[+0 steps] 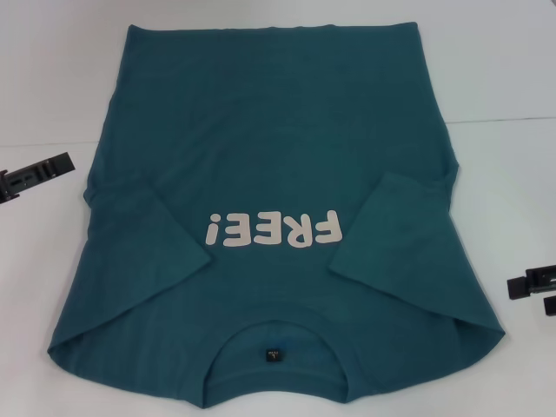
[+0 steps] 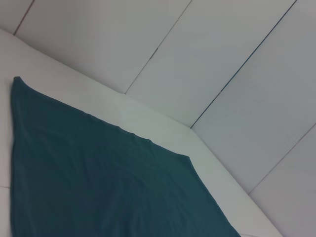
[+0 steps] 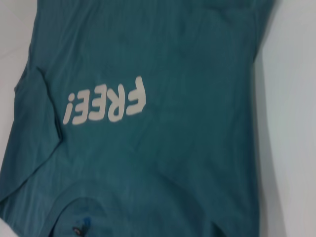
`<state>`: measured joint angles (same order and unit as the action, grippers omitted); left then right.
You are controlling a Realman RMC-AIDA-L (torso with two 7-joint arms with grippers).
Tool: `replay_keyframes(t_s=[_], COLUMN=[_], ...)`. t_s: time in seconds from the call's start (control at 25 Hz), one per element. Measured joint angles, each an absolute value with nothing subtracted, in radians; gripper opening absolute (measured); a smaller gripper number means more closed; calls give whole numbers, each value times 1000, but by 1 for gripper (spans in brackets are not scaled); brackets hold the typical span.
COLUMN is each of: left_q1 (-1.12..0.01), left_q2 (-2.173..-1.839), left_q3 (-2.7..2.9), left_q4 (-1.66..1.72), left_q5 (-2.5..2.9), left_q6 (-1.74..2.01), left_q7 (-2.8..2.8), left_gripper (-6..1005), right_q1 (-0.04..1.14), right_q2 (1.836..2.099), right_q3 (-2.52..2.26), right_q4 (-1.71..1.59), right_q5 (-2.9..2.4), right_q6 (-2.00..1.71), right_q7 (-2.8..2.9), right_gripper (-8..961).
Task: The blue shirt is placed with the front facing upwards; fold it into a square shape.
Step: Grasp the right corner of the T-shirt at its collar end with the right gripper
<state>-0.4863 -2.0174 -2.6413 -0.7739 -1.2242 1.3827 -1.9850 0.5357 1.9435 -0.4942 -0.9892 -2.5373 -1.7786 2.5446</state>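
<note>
The blue shirt (image 1: 269, 156) lies flat on the white table (image 1: 495, 69), front up, with the pale "FREE!" print (image 1: 271, 231) upside down to me. Its neckline and small black label (image 1: 272, 354) are at the near edge and the hem is at the far end. Both short sleeves lie folded in over the body, the left sleeve (image 1: 130, 230) and the right sleeve (image 1: 395, 230). My left gripper (image 1: 35, 174) is above the table left of the shirt, apart from it. My right gripper (image 1: 534, 287) sits off the shirt's right side. The right wrist view shows the print (image 3: 106, 101); the left wrist view shows a shirt corner (image 2: 98, 182).
White table surface (image 1: 43, 78) surrounds the shirt on the left, right and far sides. In the left wrist view, pale wall panels (image 2: 222, 59) rise beyond the table edge. No other objects are in view.
</note>
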Motion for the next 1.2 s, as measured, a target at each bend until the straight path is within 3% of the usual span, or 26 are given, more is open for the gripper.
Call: replay_keyframes(t_s=[1.2], left_q1=[-516], left_q2=[-2033], left_q3=[-2637], left_q4=[-773], left_q5=[-1218], left_q6=[1343], left_q7=[-1959], left_gripper=[826], right_q1=[550], right_q2=[1960], right_q3=[-494], right_q4=[-753], right_q5=[-2536], right_q6=[-1595], right_q7=[2470], right_gripper=[887])
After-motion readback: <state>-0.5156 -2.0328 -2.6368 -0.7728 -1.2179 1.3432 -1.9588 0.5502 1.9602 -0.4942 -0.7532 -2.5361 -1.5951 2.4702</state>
